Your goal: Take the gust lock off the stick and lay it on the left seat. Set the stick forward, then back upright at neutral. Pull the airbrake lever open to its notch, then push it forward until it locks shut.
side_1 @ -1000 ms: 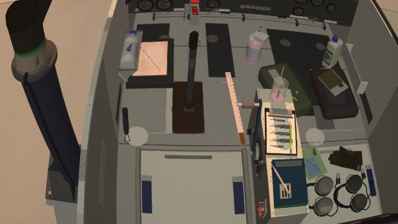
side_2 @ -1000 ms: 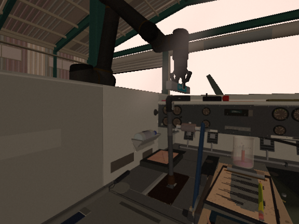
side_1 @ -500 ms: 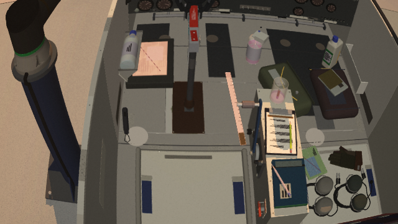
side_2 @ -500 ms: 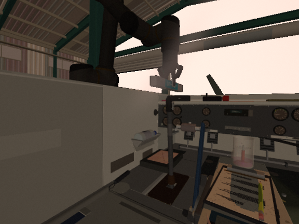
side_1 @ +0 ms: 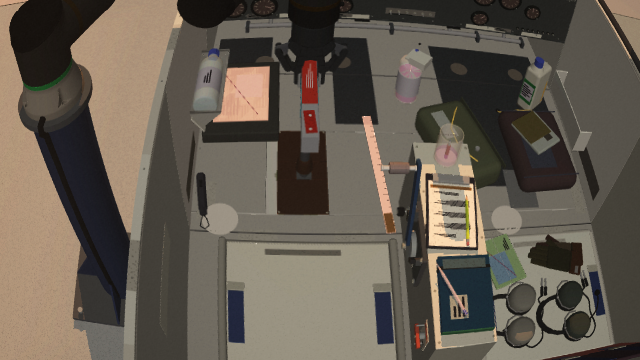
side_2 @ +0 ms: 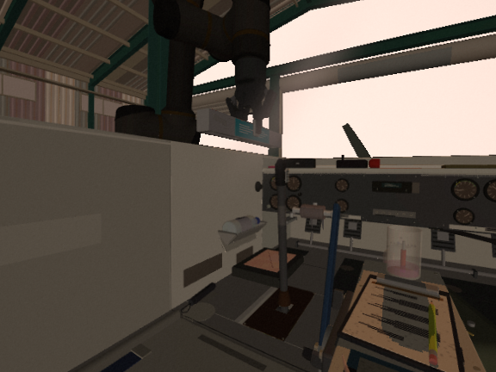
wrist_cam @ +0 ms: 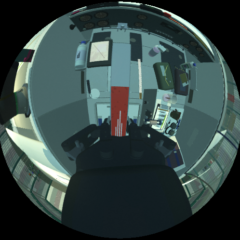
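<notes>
Over the left half of the cockpit, the red and grey gust lock point(side_1: 309, 107) hangs high in the air, well above the upright control stick point(side_2: 282, 241), whose base sits on a brown floor plate point(side_1: 302, 172). The left seat point(side_1: 307, 297) is a pale grey pan with two blue patches, lying toward the near side of the stick. The blue airbrake lever point(side_1: 413, 202) with its tan grip point(side_1: 399, 168) stands at the centre console to the right. My gripper point(side_1: 310, 67) is high above the stick, clamped on one end of the gust lock.
The instrument panel point(side_2: 387, 189) runs behind the stick. A white bottle point(side_1: 208, 80) and a framed chart point(side_1: 245, 97) lie left of the stick, a ruler point(side_1: 378, 170) right of it. The right side holds a beaker point(side_1: 448, 145), clipboard point(side_1: 451, 212), cushions, gloves and headsets point(side_1: 545, 307).
</notes>
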Motion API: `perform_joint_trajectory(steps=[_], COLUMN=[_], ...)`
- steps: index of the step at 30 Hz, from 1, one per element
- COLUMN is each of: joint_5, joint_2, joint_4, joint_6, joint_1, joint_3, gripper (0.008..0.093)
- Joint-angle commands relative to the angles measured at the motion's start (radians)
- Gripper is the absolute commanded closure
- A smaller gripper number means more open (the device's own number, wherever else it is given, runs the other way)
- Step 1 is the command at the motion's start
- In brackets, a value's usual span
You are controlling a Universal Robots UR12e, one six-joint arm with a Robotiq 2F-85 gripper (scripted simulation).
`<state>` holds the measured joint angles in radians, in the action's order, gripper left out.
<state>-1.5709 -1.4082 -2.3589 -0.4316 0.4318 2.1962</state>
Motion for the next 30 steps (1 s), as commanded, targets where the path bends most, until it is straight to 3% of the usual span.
perform_joint_trajectory(steps=[1, 15, 30], joint_5=[0.0, 0.0, 0.0], joint_2=[0.001, 0.049, 0.094], joint_4=[-0.001, 0.013, 0.028], joint_6=[-0.014, -0.203, -0.301], joint_1=[0.014, 0.202, 0.3], joint_3=[-0.006, -0.068, -0.129], gripper=[0.0934, 0.0934, 0.0934])
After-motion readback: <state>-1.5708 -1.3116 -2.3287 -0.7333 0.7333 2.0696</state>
